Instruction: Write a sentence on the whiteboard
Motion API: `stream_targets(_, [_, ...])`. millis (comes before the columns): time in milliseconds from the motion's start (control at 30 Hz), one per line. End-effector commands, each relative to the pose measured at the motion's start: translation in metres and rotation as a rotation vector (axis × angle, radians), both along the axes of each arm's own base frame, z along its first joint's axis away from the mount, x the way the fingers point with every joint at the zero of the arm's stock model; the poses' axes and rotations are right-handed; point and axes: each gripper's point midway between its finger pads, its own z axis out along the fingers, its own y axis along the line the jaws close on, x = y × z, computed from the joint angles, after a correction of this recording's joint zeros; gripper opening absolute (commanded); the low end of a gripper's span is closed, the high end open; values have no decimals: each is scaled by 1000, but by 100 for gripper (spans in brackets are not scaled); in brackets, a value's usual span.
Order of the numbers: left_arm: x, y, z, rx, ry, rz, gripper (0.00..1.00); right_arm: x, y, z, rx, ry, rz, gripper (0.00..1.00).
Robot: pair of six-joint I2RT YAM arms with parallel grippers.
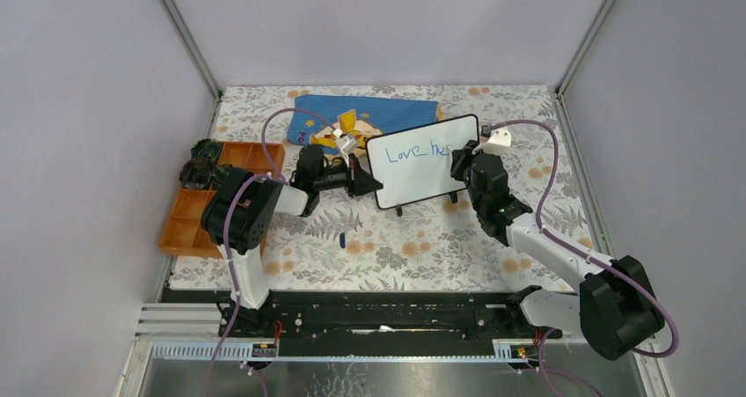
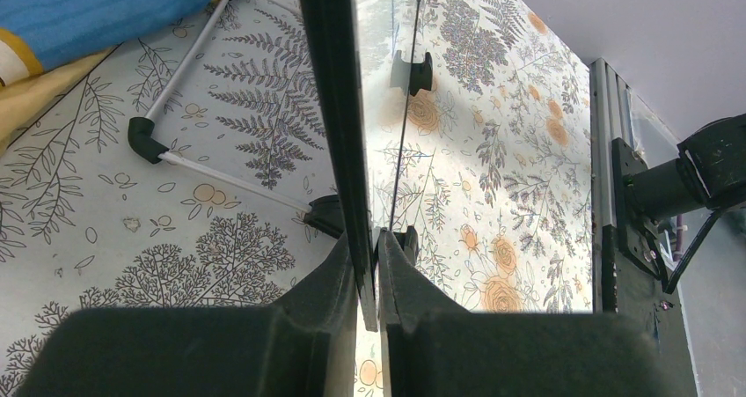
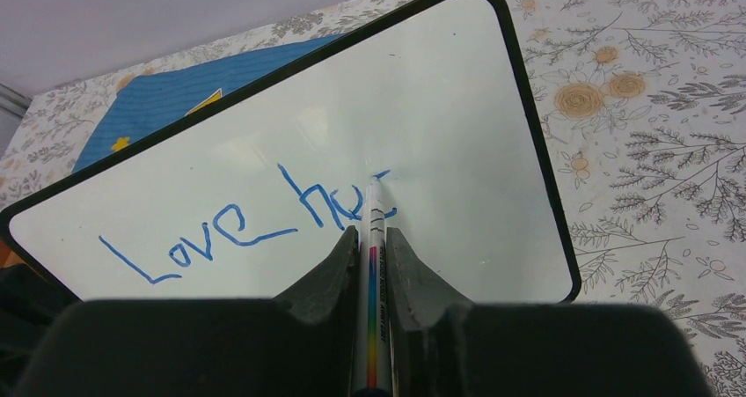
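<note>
The whiteboard (image 1: 422, 161) stands tilted at mid table on black feet; it fills the right wrist view (image 3: 440, 115). Blue handwriting (image 3: 237, 225) reads "Love he" plus part of another letter, in one line. My right gripper (image 3: 370, 236) is shut on a white marker (image 3: 375, 300) with a rainbow stripe, its tip touching the board at the last letter. In the top view the right gripper (image 1: 464, 161) is at the board's right side. My left gripper (image 2: 368, 254) is shut on the whiteboard's left edge (image 2: 339, 106), holding it; in the top view the left gripper (image 1: 368, 184) is at the board's lower left corner.
A blue cloth with a yellow figure (image 1: 369, 115) lies behind the board. An orange compartment tray (image 1: 207, 208) with dark items is at the left. A small blue cap (image 1: 341, 237) lies on the floral tablecloth in front of the board. Walls enclose the table.
</note>
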Motion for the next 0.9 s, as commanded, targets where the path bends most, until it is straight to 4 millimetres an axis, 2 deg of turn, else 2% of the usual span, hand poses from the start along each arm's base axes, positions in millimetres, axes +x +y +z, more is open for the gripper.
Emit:
stream_targets(0, [-25,3,-52,116,143,-14,0,10,12,28,51,-67,42,0])
stream_targets(200, [-25,3,-52,116,141,-13,0,5,12,16,39,-31,54,0])
stream_targets(467, [-24,4,-51,119,139,-10,0,-2,3,-2,15,29,17,0])
stream_targets(867, [-24,4,-53,122,141,-8,0,-5,-14,-4,-19,39,-61,0])
